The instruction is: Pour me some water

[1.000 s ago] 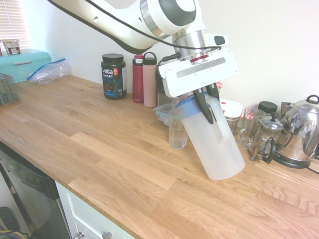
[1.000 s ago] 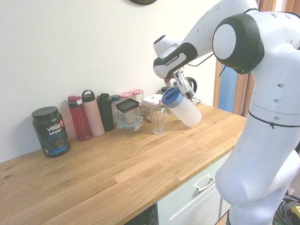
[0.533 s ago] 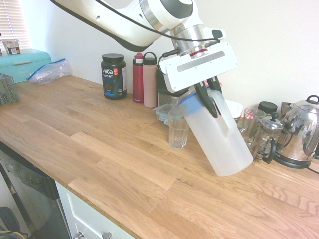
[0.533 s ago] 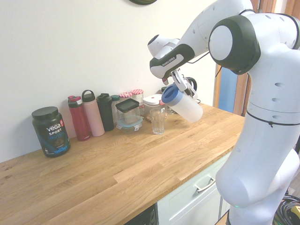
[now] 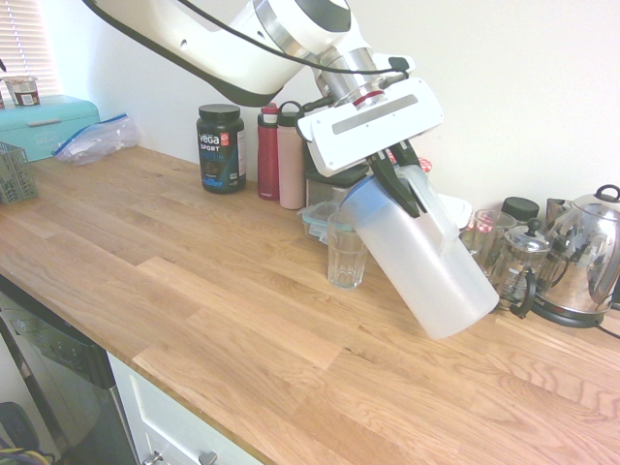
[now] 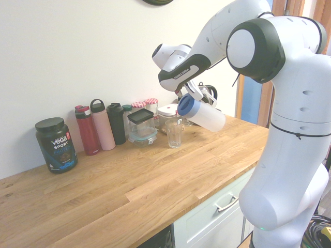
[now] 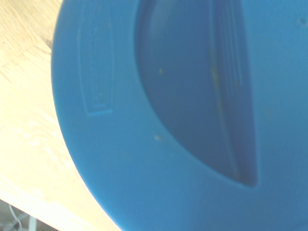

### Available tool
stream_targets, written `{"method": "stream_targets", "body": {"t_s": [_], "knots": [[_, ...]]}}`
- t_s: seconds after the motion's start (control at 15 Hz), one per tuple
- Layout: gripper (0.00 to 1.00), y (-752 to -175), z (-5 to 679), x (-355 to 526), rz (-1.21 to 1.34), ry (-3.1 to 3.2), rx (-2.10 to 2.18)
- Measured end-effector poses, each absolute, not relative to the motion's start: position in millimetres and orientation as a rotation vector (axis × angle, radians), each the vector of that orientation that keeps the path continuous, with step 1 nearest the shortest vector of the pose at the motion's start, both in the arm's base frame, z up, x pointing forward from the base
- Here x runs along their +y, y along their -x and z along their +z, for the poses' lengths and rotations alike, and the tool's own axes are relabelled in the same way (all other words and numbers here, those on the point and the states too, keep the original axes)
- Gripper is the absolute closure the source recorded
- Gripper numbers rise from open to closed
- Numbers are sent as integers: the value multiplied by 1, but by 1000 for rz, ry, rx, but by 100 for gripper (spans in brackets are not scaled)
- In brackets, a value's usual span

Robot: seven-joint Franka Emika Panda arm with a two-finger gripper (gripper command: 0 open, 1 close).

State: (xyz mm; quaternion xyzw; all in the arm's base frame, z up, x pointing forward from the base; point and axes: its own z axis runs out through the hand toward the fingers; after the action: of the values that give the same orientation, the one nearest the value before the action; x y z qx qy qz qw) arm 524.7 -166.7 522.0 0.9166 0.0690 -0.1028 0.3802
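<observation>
**Jug tipped further over the glass**

Compared with a second ago, the jug (image 5: 418, 260) leans more steeply: its base has swung up and away from the counter (image 5: 194, 281), and its blue lid (image 6: 186, 106) has come closer to the glass (image 5: 346, 254). The arm has raised the whole grip a little and tilted it.

The gripper (image 5: 392, 177) is closed tight on the jug's handle near the lid; the dark fingers (image 5: 380, 180) clamp it from both sides. The jug hangs clear of the counter, lid end highest, just above and beside the rim of the glass.

Containers:
- Jug: frosted white plastic. Whether it holds water cannot be told through the wall. In the wrist view the lid (image 7: 168, 120) fills the frame, showing a half-round recess.
- Glass: clear, upright on the counter, looks empty. No stream is visible between jug and glass.
- Behind the glass, a lidded clear food box (image 6: 141, 125).
- Along the wall: a black tub (image 5: 221, 147), a red bottle (image 5: 268, 153), a pink bottle (image 5: 291, 160).
- A steel kettle (image 5: 587, 260) and a coffee press (image 5: 521, 266) stand at the far end.
</observation>
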Motion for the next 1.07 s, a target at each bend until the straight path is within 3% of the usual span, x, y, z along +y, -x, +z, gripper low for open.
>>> {"method": "stream_targets", "body": {"t_s": [1.07], "knots": [[100, -537, 500, -144, -338, -2169, 202]]}}
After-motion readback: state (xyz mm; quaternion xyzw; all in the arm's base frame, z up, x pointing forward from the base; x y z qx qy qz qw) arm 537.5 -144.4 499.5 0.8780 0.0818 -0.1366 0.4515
